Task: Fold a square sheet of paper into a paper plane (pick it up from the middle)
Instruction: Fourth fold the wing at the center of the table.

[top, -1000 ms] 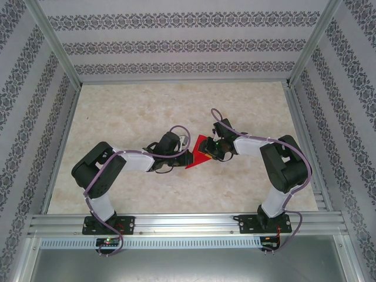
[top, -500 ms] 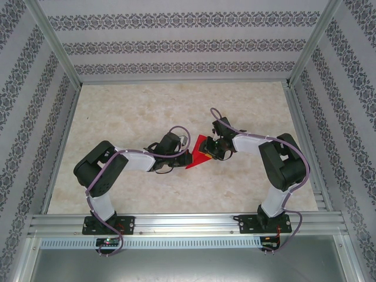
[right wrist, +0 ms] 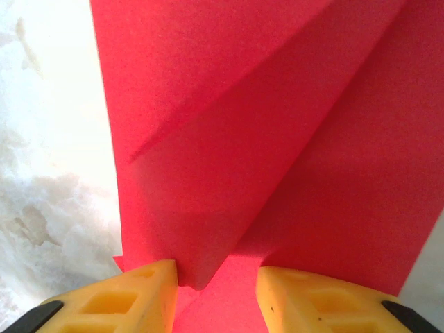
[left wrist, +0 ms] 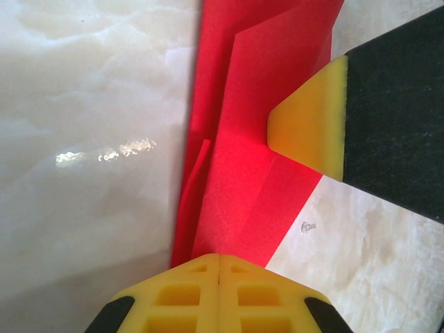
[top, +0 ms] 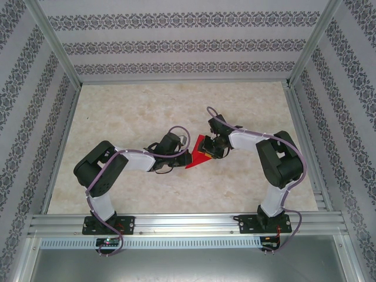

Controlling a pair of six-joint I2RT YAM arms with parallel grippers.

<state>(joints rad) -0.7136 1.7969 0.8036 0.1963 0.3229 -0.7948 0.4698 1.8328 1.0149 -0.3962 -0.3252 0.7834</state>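
Note:
The square sheet of paper (top: 197, 157) is bright red and partly folded into a pointed shape with diagonal creases, lying at the table's middle between both arms. My left gripper (top: 186, 157) meets its near-left edge. In the left wrist view its yellow fingertips (left wrist: 219, 258) are pressed together, with the paper (left wrist: 250, 139) running into their seam. My right gripper (top: 210, 149) comes in from the far right. Its fingers stand apart (right wrist: 216, 291) over the paper (right wrist: 263, 139), and a raised flap rests against the left finger (right wrist: 142, 295). One right finger (left wrist: 309, 125) presses on the sheet.
The marble-patterned table (top: 129, 111) is bare around the paper. Patterned walls and aluminium frame posts (top: 56, 47) enclose it on three sides. A metal rail (top: 188, 223) carrying both arm bases runs along the near edge.
The right gripper has turned and lowered slightly over the paper, its elbow moving with it. The left arm edged a little right, then held still. The paper stays in place.

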